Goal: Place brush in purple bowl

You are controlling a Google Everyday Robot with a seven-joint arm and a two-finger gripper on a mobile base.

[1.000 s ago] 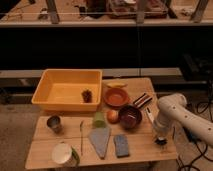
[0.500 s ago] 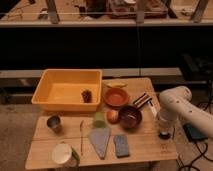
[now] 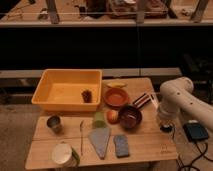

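Arm has risen, gripper now raised off tabletop's right edge, jaws' state cannot be told; brush lies ungrasped right of purple bowl.

I see a wooden table w/ yellow tub, orange bowl, purple bowl, striped flat object, brush, metal cup, thin utensil, blue sponge. Gripper at right edge.

White rounded arm segments; dark claw at table's right edge
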